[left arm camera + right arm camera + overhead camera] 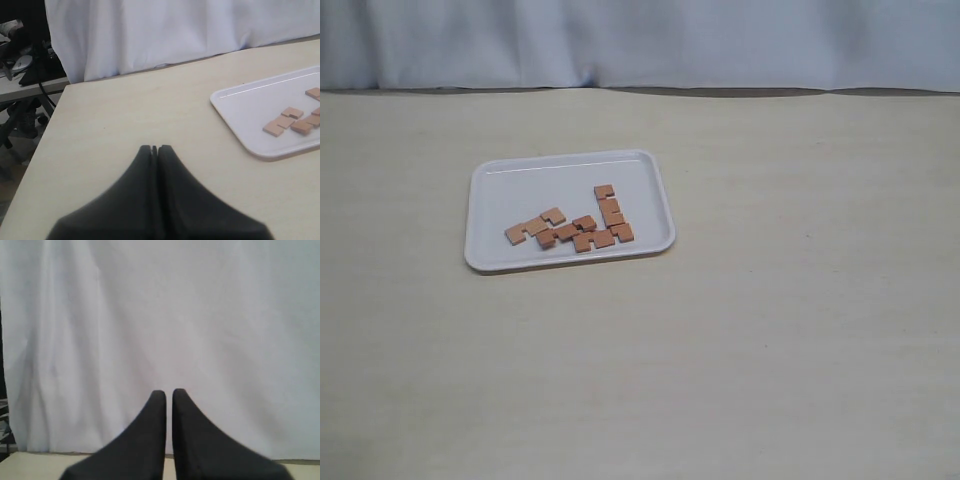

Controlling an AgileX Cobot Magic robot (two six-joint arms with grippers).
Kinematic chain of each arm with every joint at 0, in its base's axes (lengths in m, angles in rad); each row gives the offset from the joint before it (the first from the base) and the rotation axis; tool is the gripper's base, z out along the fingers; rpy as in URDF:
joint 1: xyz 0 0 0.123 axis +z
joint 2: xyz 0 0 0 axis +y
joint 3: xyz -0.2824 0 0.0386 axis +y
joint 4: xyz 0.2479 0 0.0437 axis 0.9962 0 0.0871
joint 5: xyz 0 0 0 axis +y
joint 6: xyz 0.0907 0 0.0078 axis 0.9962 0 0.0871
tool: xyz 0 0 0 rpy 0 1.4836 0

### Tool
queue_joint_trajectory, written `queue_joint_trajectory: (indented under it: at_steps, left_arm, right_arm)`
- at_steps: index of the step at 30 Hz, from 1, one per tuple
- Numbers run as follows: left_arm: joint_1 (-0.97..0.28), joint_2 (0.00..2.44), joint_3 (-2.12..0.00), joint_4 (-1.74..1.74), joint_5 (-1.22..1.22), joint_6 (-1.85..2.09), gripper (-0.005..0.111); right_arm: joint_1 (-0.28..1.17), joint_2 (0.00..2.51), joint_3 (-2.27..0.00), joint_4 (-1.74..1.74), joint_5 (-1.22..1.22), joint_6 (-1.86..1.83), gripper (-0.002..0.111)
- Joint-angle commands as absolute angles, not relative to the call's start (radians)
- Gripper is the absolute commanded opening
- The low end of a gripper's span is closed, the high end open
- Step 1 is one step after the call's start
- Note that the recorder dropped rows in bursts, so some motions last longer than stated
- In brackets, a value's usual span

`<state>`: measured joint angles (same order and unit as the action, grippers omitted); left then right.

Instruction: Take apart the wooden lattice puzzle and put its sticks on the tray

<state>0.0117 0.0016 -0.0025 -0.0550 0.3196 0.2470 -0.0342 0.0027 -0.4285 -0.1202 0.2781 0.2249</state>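
The white tray lies on the table left of centre in the exterior view. Several reddish-brown notched sticks lie flat and loose on its near half, one at the right pointing away; no assembled lattice puzzle shows. Neither arm appears in the exterior view. In the left wrist view the tray and some sticks sit off to one side, well away from my left gripper, which is shut and empty over bare table. My right gripper is shut with a thin slit, holding nothing, and faces the white curtain.
A white curtain hangs along the table's far edge. The left wrist view shows the table's left edge with cables and equipment beyond it. A strip of tabletop shows under the right gripper.
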Motion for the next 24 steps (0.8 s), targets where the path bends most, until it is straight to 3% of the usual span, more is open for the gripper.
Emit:
queue_joint_trajectory:
  at_steps: [1, 7, 24]
  left_arm:
    - [0.011, 0.000, 0.000, -0.053, 0.309, 0.245, 0.000]
    - [0.011, 0.000, 0.000, -0.053, 0.309, 0.245, 0.000]
    - [0.011, 0.000, 0.000, -0.053, 0.309, 0.245, 0.000]
  right_arm:
    - [-0.033, 0.000, -0.381, -0.031, 0.280, 0.231, 0.004]
    - [-0.033, 0.000, -0.017, 0.037, 0.070, 0.232, 0.004]
    - [-0.033, 0.000, 0.000, -0.019, 0.163, 0.220, 0.004]
